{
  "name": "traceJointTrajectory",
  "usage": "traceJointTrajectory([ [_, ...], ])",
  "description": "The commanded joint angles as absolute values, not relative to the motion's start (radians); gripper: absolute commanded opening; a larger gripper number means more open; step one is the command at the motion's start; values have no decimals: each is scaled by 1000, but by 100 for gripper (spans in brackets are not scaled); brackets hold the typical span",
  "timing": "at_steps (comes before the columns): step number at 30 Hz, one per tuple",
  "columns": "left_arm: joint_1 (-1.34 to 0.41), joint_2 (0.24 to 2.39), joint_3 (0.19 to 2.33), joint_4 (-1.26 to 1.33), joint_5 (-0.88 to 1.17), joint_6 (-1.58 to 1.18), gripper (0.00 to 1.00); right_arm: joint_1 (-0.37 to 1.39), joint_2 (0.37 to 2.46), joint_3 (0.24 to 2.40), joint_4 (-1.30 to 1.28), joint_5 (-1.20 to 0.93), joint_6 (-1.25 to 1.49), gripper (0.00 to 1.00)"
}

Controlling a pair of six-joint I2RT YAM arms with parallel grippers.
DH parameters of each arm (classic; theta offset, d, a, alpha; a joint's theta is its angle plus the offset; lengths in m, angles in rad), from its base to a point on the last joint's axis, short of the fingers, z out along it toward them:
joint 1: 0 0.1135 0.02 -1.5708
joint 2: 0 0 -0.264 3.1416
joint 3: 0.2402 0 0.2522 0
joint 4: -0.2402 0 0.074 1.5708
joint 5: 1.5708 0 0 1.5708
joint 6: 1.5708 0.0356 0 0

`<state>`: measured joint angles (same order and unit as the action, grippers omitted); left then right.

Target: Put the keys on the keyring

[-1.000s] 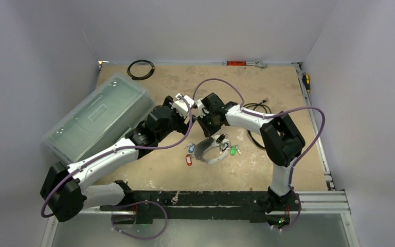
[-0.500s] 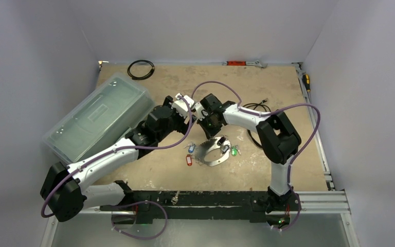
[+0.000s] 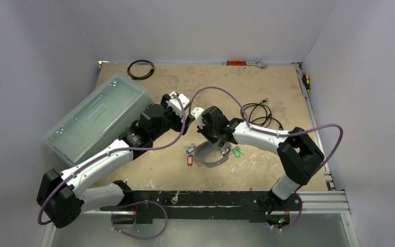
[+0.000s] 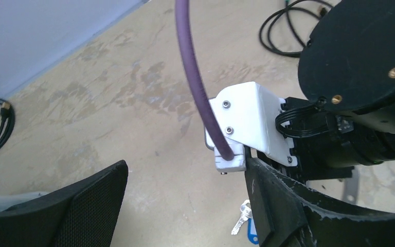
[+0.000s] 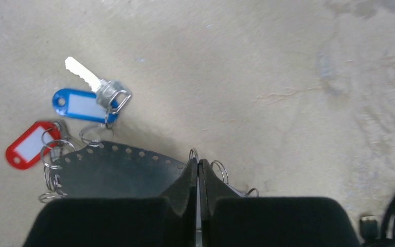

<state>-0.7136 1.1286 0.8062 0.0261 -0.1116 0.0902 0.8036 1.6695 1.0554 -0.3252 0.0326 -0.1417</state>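
The keyring [image 3: 207, 157], a wide metal hoop with a row of holes along its rim [image 5: 118, 170], lies mid-table. My right gripper [image 3: 222, 146] [image 5: 198, 162] is down on its far rim, jaws pressed together, with a small wire loop poking out between the tips. Keys lie round the hoop: a blue-tagged one [image 5: 85, 105] [image 3: 190, 150], a red-tagged one [image 5: 30, 145] [image 3: 189, 160] and a green-tagged one [image 3: 234, 151]. My left gripper [image 3: 184, 117] [image 4: 185, 170] hovers open and empty just left of the right wrist, with the blue-tagged key [image 4: 247, 226] below it.
A clear lidded plastic box [image 3: 100, 121] sits at the left. A black coiled cable [image 3: 140, 69] lies at the back and a loose black cable [image 3: 259, 110] at the right. A red-handled tool [image 3: 244, 63] rests against the back wall.
My right gripper shut on the keyring; the hoop shifted and tilted. My left gripper hardly moved, still open.
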Motion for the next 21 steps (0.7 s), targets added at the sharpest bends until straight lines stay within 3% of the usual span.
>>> traceJointTrajectory([
  [1,-656,1098,842,46,9,83,82,850,1542,950,-62,167,-196,0],
  [8,-630,1040,826,22,206,123,78,876,1343,783,164,173,-211,0],
  [12,-610,1045,857,-38,260,132,68,893,1231,711,245,150,-222,0],
  [21,-578,999,990,-150,601,182,75,900,1054,648,303,78,-215,0],
])
